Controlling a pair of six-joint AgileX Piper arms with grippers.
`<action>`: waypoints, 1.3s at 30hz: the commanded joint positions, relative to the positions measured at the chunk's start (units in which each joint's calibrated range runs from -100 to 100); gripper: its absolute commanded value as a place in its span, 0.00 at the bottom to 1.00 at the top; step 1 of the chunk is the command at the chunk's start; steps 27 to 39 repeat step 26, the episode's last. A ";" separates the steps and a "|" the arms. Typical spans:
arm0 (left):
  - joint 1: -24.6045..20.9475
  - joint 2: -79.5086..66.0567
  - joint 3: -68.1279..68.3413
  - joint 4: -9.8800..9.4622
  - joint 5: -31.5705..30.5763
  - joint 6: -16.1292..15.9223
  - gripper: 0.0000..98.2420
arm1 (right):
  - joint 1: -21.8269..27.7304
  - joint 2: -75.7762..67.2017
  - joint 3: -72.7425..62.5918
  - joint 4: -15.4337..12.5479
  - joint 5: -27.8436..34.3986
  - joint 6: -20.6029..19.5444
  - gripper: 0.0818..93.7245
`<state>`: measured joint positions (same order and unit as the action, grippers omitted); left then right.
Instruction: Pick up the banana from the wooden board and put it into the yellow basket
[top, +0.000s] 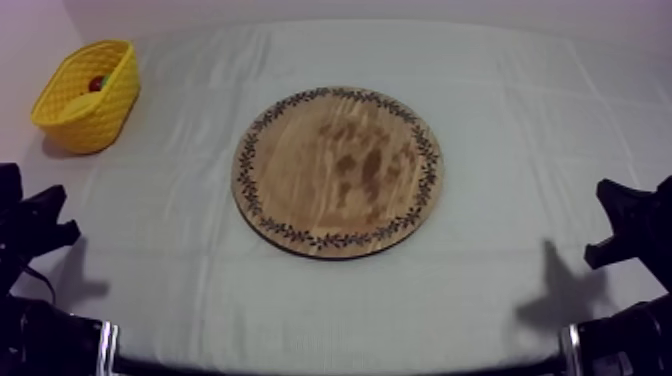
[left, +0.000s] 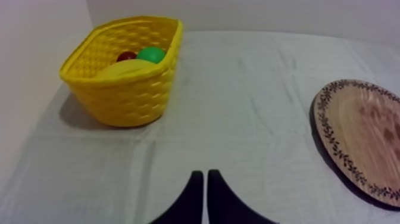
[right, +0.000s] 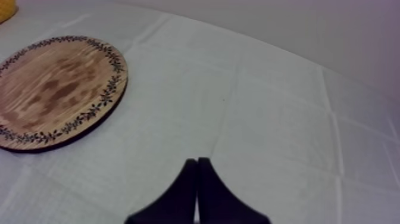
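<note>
The round wooden board lies bare in the middle of the table, with nothing on it. At the far left stands the yellow basket. Inside the basket the banana lies against the near wall, with a green fruit and a small red fruit behind it. My left gripper is shut on nothing, low over the cloth and well short of the basket. My right gripper is also shut, over bare cloth to the right of the board.
Both arms rest low at the table's front corners, the left gripper and the right gripper far from the board. Bare cloth separates the basket from the board. A wall runs close behind the basket.
</note>
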<state>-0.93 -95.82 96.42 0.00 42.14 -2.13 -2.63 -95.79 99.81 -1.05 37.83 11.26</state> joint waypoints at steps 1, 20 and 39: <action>0.24 -1.36 0.15 -0.34 -0.07 0.67 0.00 | 0.01 0.03 -0.03 0.00 0.00 0.00 0.00; 0.53 -3.92 3.32 -1.92 -8.64 11.32 0.00 | 0.03 0.03 -0.03 0.00 0.00 0.01 0.00; 0.53 -3.92 3.35 -1.94 -8.74 11.07 0.00 | 0.03 0.03 -0.03 0.00 0.00 0.01 0.00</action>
